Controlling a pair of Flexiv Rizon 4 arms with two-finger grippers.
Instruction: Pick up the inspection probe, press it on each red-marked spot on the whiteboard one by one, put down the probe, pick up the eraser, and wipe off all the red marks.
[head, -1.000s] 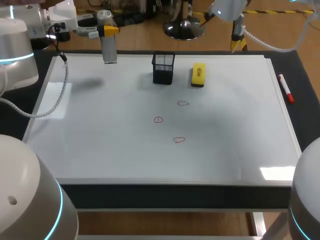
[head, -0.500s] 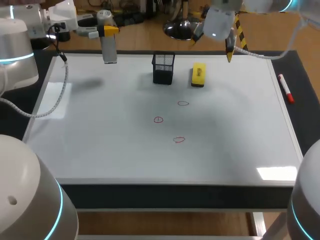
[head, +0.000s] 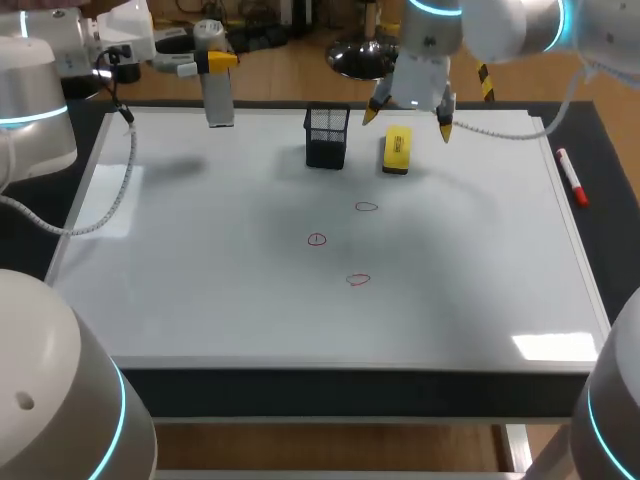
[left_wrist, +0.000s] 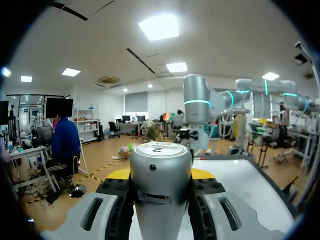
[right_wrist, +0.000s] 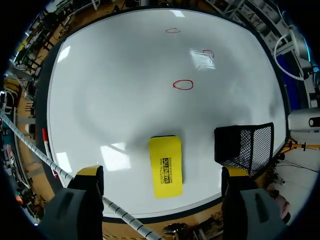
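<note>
My left gripper (head: 213, 62) is clamped on the grey inspection probe (head: 218, 98), up at the whiteboard's (head: 200, 290) 11 o'clock corner. My right gripper (head: 408, 122) hangs with its fingers wide apart over the yellow eraser (head: 397, 150) at 12 o'clock. Three red marks (head: 317, 239) sit mid-board.

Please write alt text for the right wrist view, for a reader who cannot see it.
The open right pincer hovers above a yellow eraser lying on the whiteboard. A black mesh holder stands beside the eraser, and three red marks lie further ahead.
</note>
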